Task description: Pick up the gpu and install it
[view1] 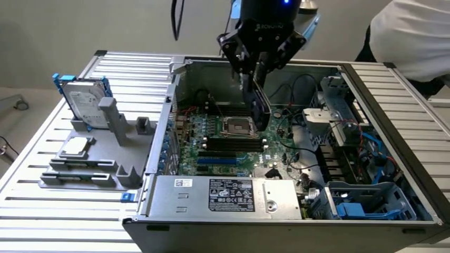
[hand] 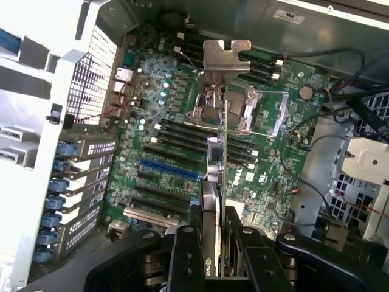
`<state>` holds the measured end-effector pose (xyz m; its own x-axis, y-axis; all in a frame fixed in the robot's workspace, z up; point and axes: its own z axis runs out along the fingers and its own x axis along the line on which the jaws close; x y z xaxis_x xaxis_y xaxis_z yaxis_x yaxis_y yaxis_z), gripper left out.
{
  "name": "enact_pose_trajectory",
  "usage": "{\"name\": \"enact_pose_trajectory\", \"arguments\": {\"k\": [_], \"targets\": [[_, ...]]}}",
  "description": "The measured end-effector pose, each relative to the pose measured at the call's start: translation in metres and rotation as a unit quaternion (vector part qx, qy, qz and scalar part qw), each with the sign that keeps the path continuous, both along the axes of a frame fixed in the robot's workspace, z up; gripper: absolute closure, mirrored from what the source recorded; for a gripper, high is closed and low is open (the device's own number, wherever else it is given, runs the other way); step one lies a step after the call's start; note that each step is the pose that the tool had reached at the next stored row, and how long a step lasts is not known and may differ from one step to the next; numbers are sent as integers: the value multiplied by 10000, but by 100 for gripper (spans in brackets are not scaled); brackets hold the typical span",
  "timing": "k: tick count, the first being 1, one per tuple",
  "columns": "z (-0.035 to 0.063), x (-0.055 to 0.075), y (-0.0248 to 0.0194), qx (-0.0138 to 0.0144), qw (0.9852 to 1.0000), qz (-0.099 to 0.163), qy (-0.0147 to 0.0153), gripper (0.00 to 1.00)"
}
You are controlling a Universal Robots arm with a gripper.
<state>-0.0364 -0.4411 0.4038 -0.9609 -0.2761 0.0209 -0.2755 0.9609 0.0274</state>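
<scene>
Above the motherboard (hand: 164, 161), narrowly parted fingers (hand: 185, 258) clamp the gpu (hand: 217, 170) edgewise.

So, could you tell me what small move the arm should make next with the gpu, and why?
Probably shift sideways toward the blue slot. The gripper is clamped on the gpu, which hangs edge-on above the processor socket, clear of the motherboard and not yet over that slot.
</scene>
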Motion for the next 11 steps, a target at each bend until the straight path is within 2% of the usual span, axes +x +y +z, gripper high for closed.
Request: {"name": "enact_pose_trajectory", "arguments": {"k": [3,6,11], "targets": [[-4,0,0,0,9996,275,0,74],[-10,0,0,1,9985,544,0,74],[-19,0,0,2,9950,1001,0,74]]}}
